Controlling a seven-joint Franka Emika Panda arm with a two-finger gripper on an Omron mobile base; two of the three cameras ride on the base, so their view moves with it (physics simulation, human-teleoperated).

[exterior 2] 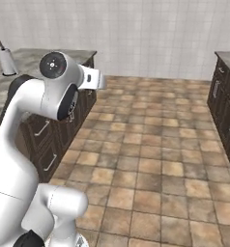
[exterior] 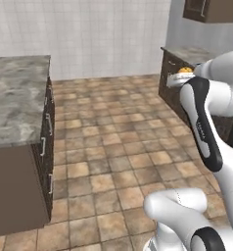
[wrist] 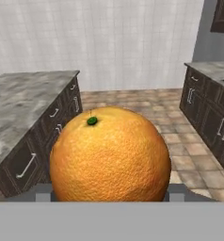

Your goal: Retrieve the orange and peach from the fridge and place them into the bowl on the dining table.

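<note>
Orange (wrist: 110, 155) sits between my fingers, large in the hand view, green stem scar up and slightly left. My gripper (wrist: 109, 190) is closed on the fruit, jaws spread wide around it. In the left base view, a bit of orange shows past my forearm, high at right. Table (wrist: 24, 101) with its marble top lies ahead to the left; dark counter (wrist: 208, 89) to the right. Tiled floor (exterior: 113, 142) between them.
</note>
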